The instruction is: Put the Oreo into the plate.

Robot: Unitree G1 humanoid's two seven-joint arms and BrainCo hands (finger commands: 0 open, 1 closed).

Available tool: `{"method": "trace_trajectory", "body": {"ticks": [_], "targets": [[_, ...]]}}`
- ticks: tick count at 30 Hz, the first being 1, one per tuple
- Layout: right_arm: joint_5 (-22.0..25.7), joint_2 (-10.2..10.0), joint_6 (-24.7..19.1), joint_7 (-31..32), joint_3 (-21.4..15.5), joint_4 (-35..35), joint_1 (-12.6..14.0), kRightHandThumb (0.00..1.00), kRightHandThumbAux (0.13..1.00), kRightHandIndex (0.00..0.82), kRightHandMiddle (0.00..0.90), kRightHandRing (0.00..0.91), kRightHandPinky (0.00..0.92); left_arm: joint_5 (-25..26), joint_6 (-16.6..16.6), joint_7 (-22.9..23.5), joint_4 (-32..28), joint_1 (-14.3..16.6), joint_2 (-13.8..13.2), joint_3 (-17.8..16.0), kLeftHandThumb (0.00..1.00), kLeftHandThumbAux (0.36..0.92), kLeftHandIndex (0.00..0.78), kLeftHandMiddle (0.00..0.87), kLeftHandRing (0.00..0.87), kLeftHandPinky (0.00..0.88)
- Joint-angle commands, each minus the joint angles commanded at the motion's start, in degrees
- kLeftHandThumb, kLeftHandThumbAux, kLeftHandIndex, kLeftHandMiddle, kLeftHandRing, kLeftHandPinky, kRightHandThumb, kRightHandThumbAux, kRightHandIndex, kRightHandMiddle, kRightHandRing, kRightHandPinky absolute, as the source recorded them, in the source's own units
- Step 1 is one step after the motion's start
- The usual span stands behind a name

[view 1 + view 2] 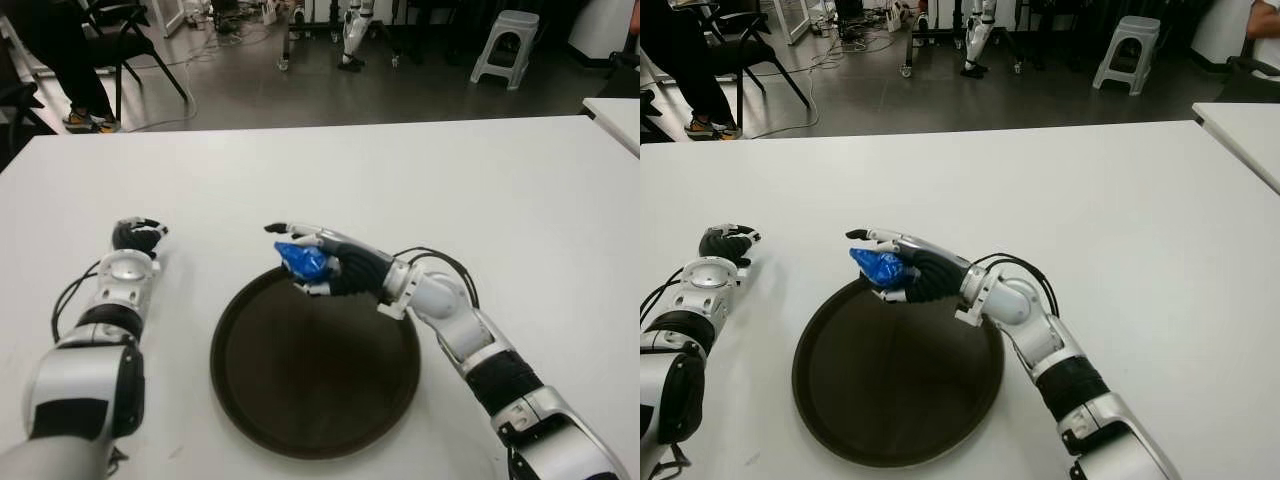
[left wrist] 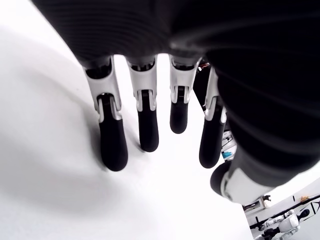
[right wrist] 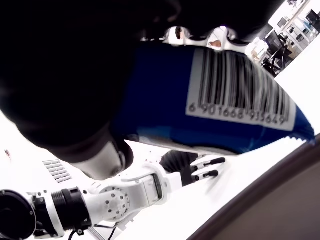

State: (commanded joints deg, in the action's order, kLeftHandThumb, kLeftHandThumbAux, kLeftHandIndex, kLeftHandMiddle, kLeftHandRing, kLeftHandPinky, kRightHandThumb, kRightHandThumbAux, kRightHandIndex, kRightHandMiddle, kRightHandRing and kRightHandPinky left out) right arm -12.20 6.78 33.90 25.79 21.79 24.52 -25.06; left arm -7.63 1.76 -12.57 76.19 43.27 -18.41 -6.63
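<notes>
Right wrist view showing barcode on blue Oreo pack (image 3: pixel 220 105); eye views showing right hand (image 1: pixel 325 262) gripping it over plate's (image 1: pixel 315 420) far rim. Left hand (image 1: pixel 135 236) idling near table's (image 1: pixel 450 170) left edge, fingers (image 2: pixel 112 142) extending loosely, holding nothing.

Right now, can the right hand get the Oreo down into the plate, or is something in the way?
Probably yes. The right hand holds the blue Oreo pack over the plate's far rim, and the dark plate looks bare. The left hand shows well off to the plate's left.
</notes>
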Motion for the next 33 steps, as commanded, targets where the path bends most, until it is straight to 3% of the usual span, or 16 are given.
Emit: {"method": "trace_trajectory", "body": {"ticks": [20, 27, 28, 30, 33], "targets": [[0.6, -0.2, 1.0, -0.4, -0.3, 0.7, 0.2, 0.712, 0.712, 0.423, 0.07, 0.016, 0.0, 0.5, -0.1, 0.2, 0.1, -0.1, 0.1, -0.7, 0.681, 0.721, 0.399, 0.172, 0.199, 0.236], [2.8, -0.6, -1.6, 0.8, -0.5, 0.3, 0.8, 0.698, 0.717, 0.406, 0.017, 0.001, 0.0, 0.6, 0.0, 0.1, 0.1, -0.1, 0.1, -0.9, 0.682, 0.72, 0.399, 0.189, 0.214, 0.263], [3.0, -0.6, -2.0, 0.9, -0.5, 0.2, 0.8, 0.635, 0.667, 0.295, 0.011, 0.0, 0.0, 0.7, 0.0, 0.1, 0.1, -0.1, 0.2, -1.0, 0.682, 0.721, 0.399, 0.189, 0.215, 0.264], [3.1, -0.6, -2.9, 1.1, -0.5, -0.2, 0.9, 0.548, 0.603, 0.155, 0.004, 0.0, 0.0, 0.7, 0.1, 0.1, 0.1, -0.2, 0.2, -1.1, 0.681, 0.721, 0.399, 0.189, 0.214, 0.263], [2.6, -0.6, -3.4, 0.6, -0.5, -0.5, 1.0, 0.479, 0.542, 0.067, 0.001, 0.0, 0.0, 0.7, 0.1, 0.1, 0.1, -0.1, 0.2, -1.1, 0.68, 0.721, 0.399, 0.188, 0.214, 0.26]]}}
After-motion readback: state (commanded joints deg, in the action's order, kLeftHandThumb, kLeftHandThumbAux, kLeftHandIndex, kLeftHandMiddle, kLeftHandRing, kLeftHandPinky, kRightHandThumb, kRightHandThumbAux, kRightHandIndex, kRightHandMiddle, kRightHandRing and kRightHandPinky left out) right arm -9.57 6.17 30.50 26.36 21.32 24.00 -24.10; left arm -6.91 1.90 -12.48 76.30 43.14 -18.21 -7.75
